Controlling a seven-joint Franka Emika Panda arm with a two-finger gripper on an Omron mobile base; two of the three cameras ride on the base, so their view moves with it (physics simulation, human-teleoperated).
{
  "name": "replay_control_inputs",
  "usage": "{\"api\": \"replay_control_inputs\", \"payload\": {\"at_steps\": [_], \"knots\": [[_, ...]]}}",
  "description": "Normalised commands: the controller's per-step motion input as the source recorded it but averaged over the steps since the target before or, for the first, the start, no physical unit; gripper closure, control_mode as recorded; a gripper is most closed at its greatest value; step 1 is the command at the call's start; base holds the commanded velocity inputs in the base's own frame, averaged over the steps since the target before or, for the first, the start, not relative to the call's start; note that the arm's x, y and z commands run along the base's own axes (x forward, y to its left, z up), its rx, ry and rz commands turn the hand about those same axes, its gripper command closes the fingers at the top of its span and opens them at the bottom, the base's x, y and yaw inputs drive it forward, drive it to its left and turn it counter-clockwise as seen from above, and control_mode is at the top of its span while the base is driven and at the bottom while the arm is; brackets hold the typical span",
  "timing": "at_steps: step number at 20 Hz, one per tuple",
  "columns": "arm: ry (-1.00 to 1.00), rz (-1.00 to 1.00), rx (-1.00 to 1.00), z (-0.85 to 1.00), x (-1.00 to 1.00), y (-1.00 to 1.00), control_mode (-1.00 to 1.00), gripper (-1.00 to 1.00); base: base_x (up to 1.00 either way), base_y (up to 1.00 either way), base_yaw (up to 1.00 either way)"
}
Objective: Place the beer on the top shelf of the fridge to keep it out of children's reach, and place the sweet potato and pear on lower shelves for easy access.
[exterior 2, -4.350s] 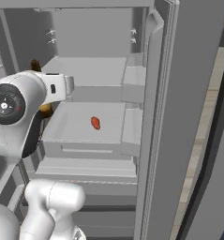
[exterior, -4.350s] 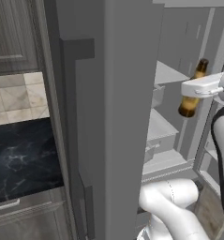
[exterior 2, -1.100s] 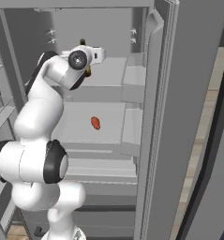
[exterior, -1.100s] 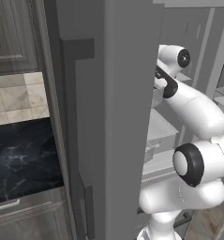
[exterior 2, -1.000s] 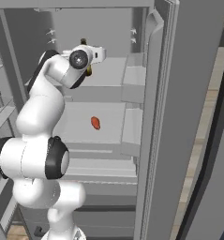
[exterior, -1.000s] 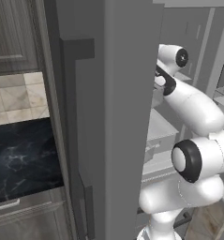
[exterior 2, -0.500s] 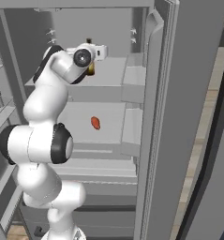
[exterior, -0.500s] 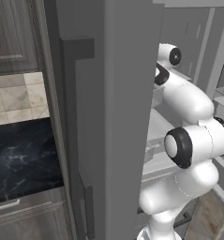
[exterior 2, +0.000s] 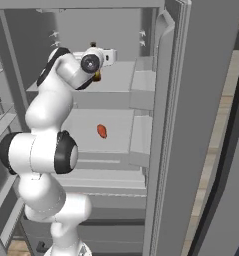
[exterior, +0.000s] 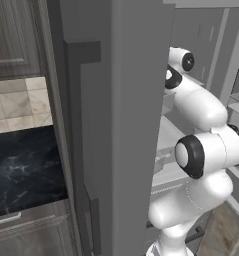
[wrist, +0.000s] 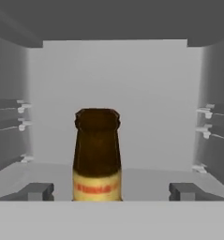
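Now gripper (wrist: pixel 111 194) wide open, fingers clear of upright beer (wrist: pixel 97 157).

The slim brown glass bottle of beer (wrist: pixel 97 145) looks glossy and translucent at the neck, with a matt yellowish paper-like label bearing reddish print. The tall grey fridge (exterior 2: pixel 201 100) has smooth, matt doors like painted metal, and its pale grey-white shelf panels (exterior 2: pixel 116 80) look like smooth matt plastic. The small orange-red sweet potato (exterior 2: pixel 102 131) has a dull, even skin. The white robot arm (exterior: pixel 201 107) has a smooth, slightly satin plastic shell with glossy dark joints. The dark marbled countertop (exterior: pixel 26 170) looks like polished stone veined in white, under beige stone-look wall tiles (exterior: pixel 18 102) and a dark wood-grain cabinet (exterior: pixel 13 37).
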Motion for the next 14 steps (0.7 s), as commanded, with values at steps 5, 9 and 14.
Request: {"api": "replay_control_inputs", "payload": {"at_steps": [5,9,14], "knots": [[0.00,0.00,0.00,0.02,-0.29,-0.23,-1.00,-1.00,0.00,0.00,0.00],[0.00,0.00,0.00,0.03,-0.63,-0.24,-1.00,-1.00,0.00,0.00,0.00],[0.08,0.00,-0.01,0.00,-0.97,-0.18,-1.00,-1.00,0.00,0.00,0.00]]}}
